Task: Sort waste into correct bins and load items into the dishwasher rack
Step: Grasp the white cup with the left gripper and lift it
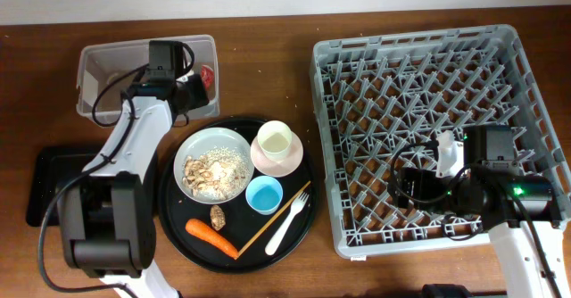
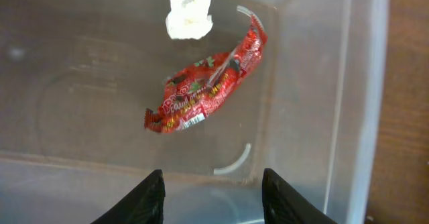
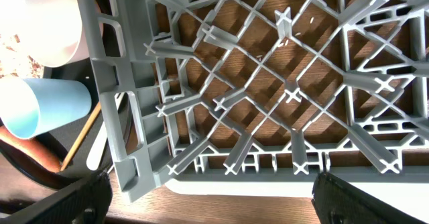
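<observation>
Currently logged, waste first:

- Red crumpled wrapper (image 2: 204, 93): lies flat on the floor of the clear tub (image 2: 348, 83), centre of the left wrist frame. White paper wad (image 2: 190, 13) sits just beside it, at the top edge.
- Left end effector (image 2: 213, 177): fingers spread and empty, at the bottom of that frame, above the tub floor. Risk: a lift that runs close to the wall could catch the light tub and drag it across the desk (image 1: 268, 57).
- Beige crumbs (image 1: 219, 169): loose on the speckled plate (image 1: 192, 146), centre-left of the overhead frame. Risk: scatter if the plate tilts before reaching a bin.
- Carrot (image 1: 211, 234) and brown lump (image 1: 218, 216): on the round black tray (image 1: 174, 218). Risk: the carrot looks likely to roll out of a pinch.
- Blue cup (image 1: 264, 194), fork (image 1: 278, 235), chopstick (image 1: 274, 219): crowded together, so taking one may knock another.
- Shallow black tray (image 1: 45, 186): left edge, partly hidden by the left arm.
- Right end effector (image 3: 214, 184): fingers wide apart, holding nothing, low over the rack (image 1: 419, 57), lower right. Risk: snagging on pegs.
</observation>
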Controlling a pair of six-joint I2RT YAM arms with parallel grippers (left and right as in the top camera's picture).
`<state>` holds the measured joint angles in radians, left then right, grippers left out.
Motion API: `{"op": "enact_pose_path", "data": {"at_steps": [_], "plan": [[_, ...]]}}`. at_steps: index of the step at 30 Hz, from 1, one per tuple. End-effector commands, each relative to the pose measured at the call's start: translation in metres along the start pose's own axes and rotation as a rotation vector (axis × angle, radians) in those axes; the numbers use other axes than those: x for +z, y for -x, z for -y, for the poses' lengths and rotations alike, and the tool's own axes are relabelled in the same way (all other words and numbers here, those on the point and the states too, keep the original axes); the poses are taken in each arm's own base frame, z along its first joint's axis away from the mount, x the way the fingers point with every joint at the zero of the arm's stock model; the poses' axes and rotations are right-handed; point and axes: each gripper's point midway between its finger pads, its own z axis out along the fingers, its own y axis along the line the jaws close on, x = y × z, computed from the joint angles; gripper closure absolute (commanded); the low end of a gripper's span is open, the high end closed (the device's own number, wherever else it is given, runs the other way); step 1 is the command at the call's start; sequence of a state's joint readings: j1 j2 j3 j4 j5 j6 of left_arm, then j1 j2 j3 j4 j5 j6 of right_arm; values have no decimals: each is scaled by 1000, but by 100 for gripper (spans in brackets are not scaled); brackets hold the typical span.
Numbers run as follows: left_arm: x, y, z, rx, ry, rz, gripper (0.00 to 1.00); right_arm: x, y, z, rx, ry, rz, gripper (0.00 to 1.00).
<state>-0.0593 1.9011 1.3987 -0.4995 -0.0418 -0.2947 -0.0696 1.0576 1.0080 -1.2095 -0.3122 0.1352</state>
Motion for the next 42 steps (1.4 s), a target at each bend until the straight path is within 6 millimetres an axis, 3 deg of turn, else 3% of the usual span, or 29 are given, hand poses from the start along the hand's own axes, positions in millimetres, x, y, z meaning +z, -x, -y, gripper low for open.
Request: {"op": "enact_pose_path", "data": {"at_steps": [1,6,9,11,12,14,17,19,22,26,30,34,36,38,39,42], "plan": [[0,-12,-4,7,17,-56,54,-6,5,0,-1,-8,21,1],[-3,-22,-7,8,29,-98,60,-6,4,0,-1,-8,18,2],[-12,-16,-6,8,23,-76,59,-6,4,0,-1,-8,18,2],[-24,-3,-3,6,11,-36,55,-6,4,0,-1,-8,18,2],[-37,9,1,4,-1,5,46,-6,4,0,-1,-8,18,2],[-57,26,5,1,-18,61,38,-6,4,0,-1,-8,18,2],[-87,33,12,3,-59,102,31,-6,4,0,0,-8,18,2],[-107,18,37,25,-180,53,31,-6,4,0,0,-8,18,2],[-114,-18,69,67,-293,-78,30,-6,4,0,0,-8,17,2],[-105,-67,108,165,-320,-223,30,-5,1,0,3,-10,6,2],[-80,-109,136,241,-315,-337,32,-5,-2,1,8,-12,-9,2],[-51,-129,132,247,-270,-414,40,-6,-4,1,10,-12,-15,1],[-42,-136,130,246,-257,-442,60,-6,-5,1,11,-13,-18,2],[-41,-136,130,246,-256,-444,91,-6,-5,1,11,-13,-18,2],[-41,-136,130,246,-257,-443,99,-6,-5,1,11,-13,-18,2],[-46,-133,131,245,-260,-443,99,-6,-5,1,11,-13,-18,2]]}}
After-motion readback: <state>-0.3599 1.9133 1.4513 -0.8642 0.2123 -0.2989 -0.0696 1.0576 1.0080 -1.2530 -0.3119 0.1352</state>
